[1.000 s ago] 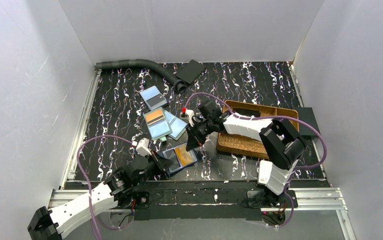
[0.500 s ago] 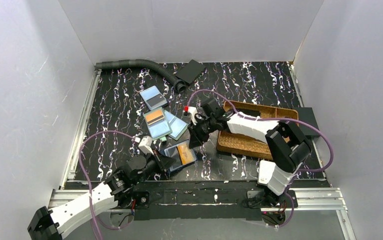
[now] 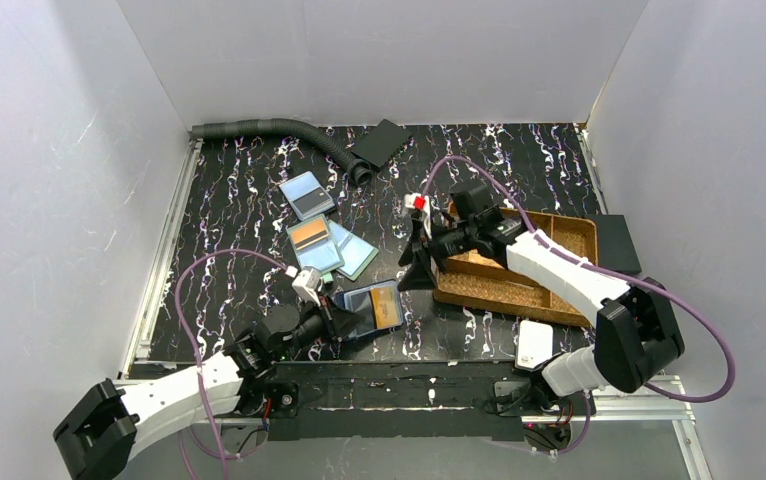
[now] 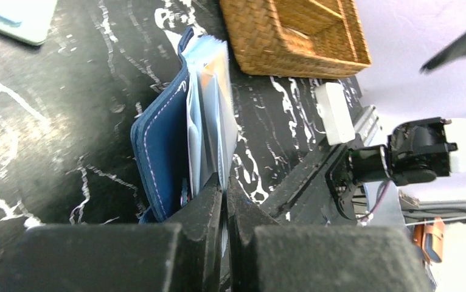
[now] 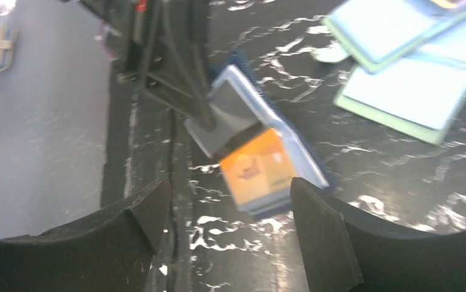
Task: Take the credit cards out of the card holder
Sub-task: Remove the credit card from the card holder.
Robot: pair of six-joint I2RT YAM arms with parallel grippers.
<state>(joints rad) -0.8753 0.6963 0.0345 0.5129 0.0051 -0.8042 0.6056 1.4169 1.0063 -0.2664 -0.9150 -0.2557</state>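
The card holder, dark navy with clear sleeve pages, lies open near the front edge with an orange credit card showing in a sleeve. My left gripper is shut on the near edge of its sleeve pages. My right gripper hangs open just right of and above the holder, nothing between its fingers. In the right wrist view the holder sits beyond the open jaws. Three more card holders lie behind: blue-grey, orange-topped, light blue.
A brown woven tray sits at the right under my right arm. A white box lies by the front rail. A grey hose and a flat black rectangle lie at the back. White walls enclose the table.
My right gripper has opened and drawn back to the right, away from the holder. My left gripper has shifted the holder slightly rightward, still shut on it.
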